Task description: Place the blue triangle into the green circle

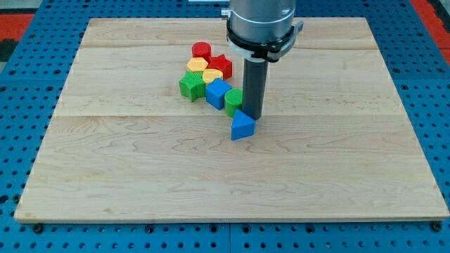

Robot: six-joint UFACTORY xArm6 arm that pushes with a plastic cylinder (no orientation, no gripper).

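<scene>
Blocks crowd together above the middle of the wooden worktop [140,183], and I take the green circle [234,101] as my landmark. It is a short green cylinder at the lower right end of the cluster. My rod comes down from the grey arm housing [261,24] at the view's top, and my tip [253,117] stands just to the right of the green circle, close enough that I cannot tell whether the two touch. I carry no gripper, so nothing about opening or closing shows; only the dark rod does the work.

The blue triangle [242,126] lies just below the green circle and a little to its right, just to the lower left of my tip, with its upper edge at or against the rod's end. It appears to sit very close to the green circle, though the rod makes a gap hard to judge.

Left of the green circle and touching it is a blue cube [218,93]. Farther left sits a green star-like block [191,86]. Up and to the left of the green circle are two yellow blocks [204,69], their shapes hard to make out, with a red star-like block [221,65] beside them and a red cylinder [202,50] at the cluster's top.
</scene>
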